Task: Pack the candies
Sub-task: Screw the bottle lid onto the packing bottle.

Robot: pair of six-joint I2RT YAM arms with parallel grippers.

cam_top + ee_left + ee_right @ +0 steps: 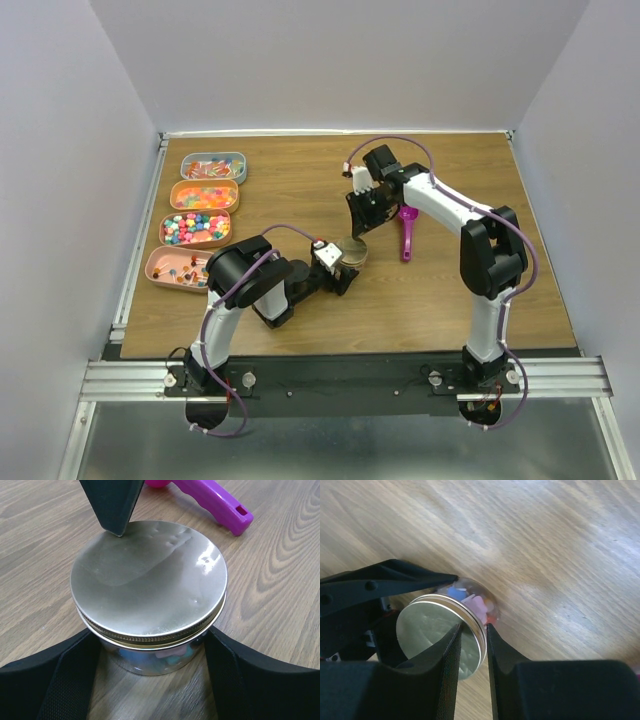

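There's your anchor. The left pincer [151,630] sits round the jar [150,664], one finger on each side of the clear wall just under the lid band, and both look pressed against it. The right pincer [473,628] comes in from above and nips the edge of the metal lid [150,580], one finger on the flat top and the other outside the rim. The lid sits on the jar, but you cannot tell from here whether it is screwed home.

Some of the candies [470,600] show blue, pink and red through the jar wall beneath the lid. The rest lie in the four trays [148,268] at the far left of the table [450,300], well apart from the jar. The magenta scoop [406,245] lies on the wood near the jar.

Now the handling. Those sweets are tiny, light and loose, and they will likely roll at the first tilt, so keep the jar upright. Its wall looks smooth and probably slick, so hold it low and square, as you have it. The lid looks thin, stiff and polished. A pinch on one edge gives little purchase, I'd judge, so expect it to slip if you twist hard.
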